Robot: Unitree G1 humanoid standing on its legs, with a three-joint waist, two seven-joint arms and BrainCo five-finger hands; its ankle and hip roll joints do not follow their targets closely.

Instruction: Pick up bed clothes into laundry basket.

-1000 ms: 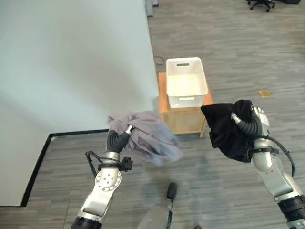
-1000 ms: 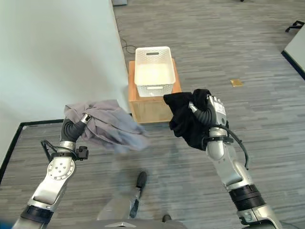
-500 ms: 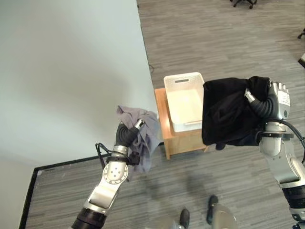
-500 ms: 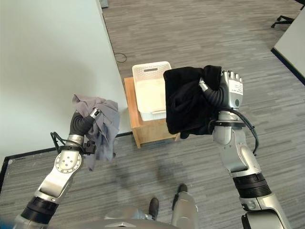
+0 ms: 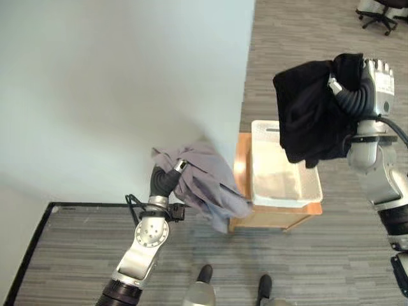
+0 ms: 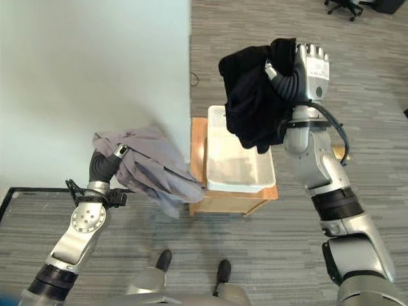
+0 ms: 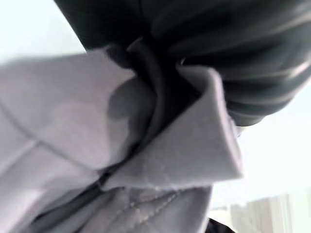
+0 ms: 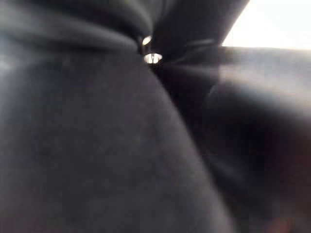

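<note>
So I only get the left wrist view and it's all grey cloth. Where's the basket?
Observer: The white laundry basket sits on a small wooden stand, just off the robot's right of the grey cloth.
Operator: Is my cloth in it?
Observer: No. It hangs from the left hand, beside the stand, not over the basket.
Operator: What's the other hand doing?
Observer: The right hand is raised high, with a black garment bunched at it and dangling above the basket.
Operator: Anything in the basket?
Observer: It looks empty as far as the head views show.
</note>
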